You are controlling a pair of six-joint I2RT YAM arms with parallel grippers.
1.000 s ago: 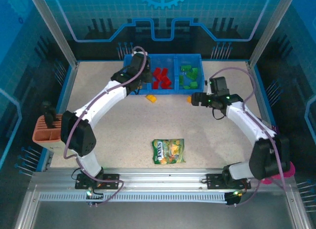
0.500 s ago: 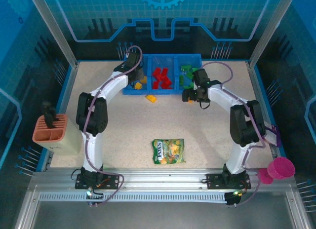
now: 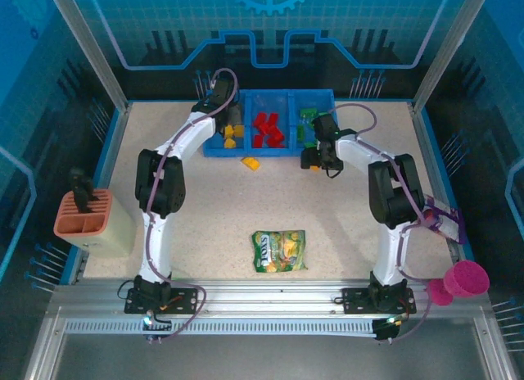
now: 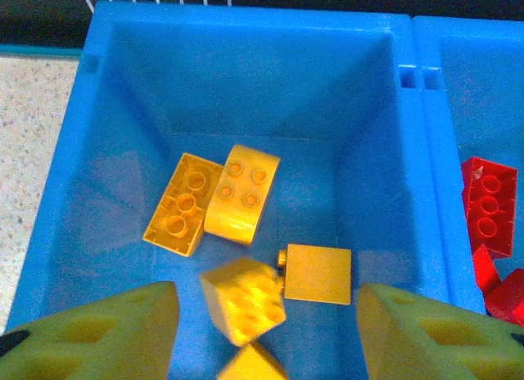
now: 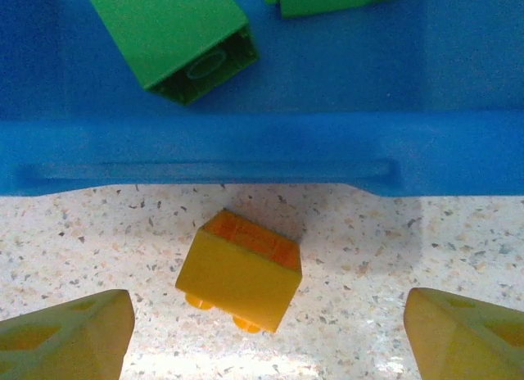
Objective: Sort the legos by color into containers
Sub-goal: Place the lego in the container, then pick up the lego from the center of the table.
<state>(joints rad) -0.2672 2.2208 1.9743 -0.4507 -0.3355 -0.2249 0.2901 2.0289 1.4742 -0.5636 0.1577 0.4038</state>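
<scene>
Resting on speckled tabletop (image 5: 409, 232), a glossy boxy yellow lego (image 5: 239, 269) lies between spread fingers of the right gripper (image 5: 266, 339); left gripper (image 4: 266, 331) gapes too

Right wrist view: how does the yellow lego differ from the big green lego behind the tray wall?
The yellow lego lies on the speckled table outside the blue tray; the green lego lies inside it. The yellow lego's studs point away from the tray wall; the green lego's hollow underside faces that wall. Both are chunky blocks tipped on a side.
</scene>
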